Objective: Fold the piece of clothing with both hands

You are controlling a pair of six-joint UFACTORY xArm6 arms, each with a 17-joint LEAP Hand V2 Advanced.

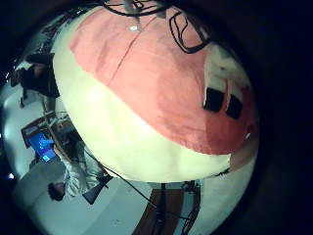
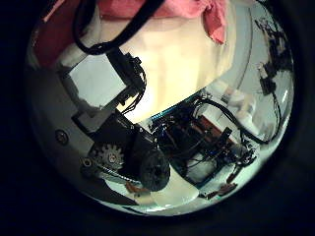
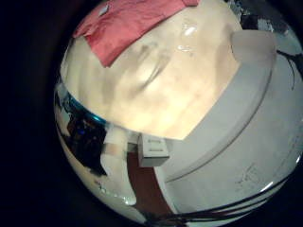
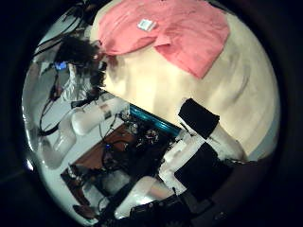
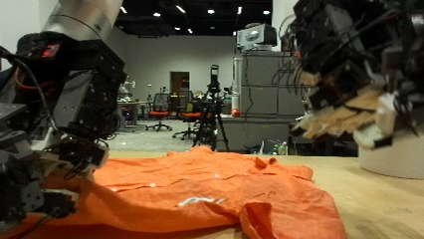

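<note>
- The left robot hand point(image 5: 47, 149) sits low at the near edge of the orange garment point(image 5: 199, 189), its dark fingers down by the cloth. From the outside view I cannot tell whether they are clamped on the fabric or only resting against it.
- The left little finger side palm view shows the garment point(image 1: 161, 78) spread wide under that palm, so this robot hand is close over the cloth.
- The garment lies on the pale bench point(image 5: 378, 194), loosely spread and rumpled. One sleeve or corner point(image 5: 285, 214) is bunched on the side toward the right robot hand, and a small white tag point(image 5: 199, 202) shows near the middle.
- I judge that no clean fold has been made yet: the cloth looks mostly single-layered, with wrinkles rather than a crease.
- The right robot hand point(image 5: 351, 105) hangs well above the bench, clear of the garment, fingers curled loosely and holding nothing.
- Its thumb side palm view shows the garment point(image 4: 166, 33) well apart from that palm, with bare bench between.
- Still to do, by my reading: both robot hands must grasp an edge, carry it over, and lay it flat.
</note>
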